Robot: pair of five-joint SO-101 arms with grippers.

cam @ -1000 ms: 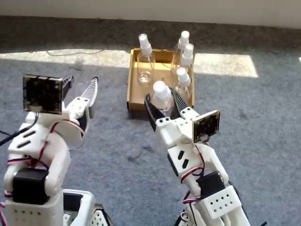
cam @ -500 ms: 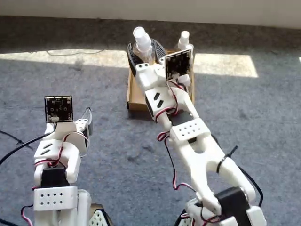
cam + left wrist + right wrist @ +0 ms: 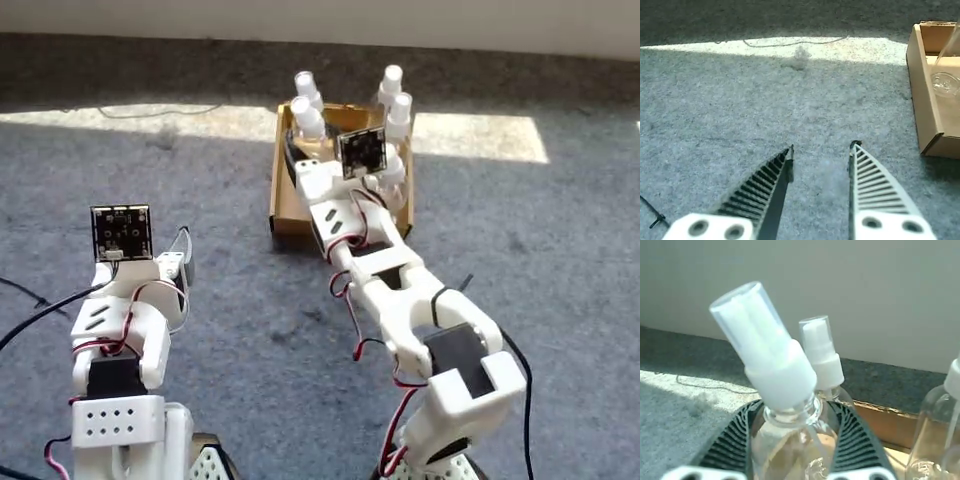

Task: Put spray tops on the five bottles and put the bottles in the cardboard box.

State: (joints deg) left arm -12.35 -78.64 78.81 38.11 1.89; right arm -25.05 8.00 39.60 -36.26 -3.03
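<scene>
1. My right gripper [image 3: 796, 412] has its fingers [image 3: 732, 440] closed tight on one bottle [image 3: 790, 450], just below the neck. The bottle is tilted, with its spray top [image 3: 765, 345] on.
2. It is over the far-left part of the cardboard box [image 3: 274, 195]. Four other bottles [image 3: 399, 108] stand in the box, all capped, so I count five.
3. My left gripper [image 3: 821, 150] has its fingers [image 3: 760, 190] about half open and holding nothing, above the grey carpet [image 3: 715, 100] near the box.
</scene>
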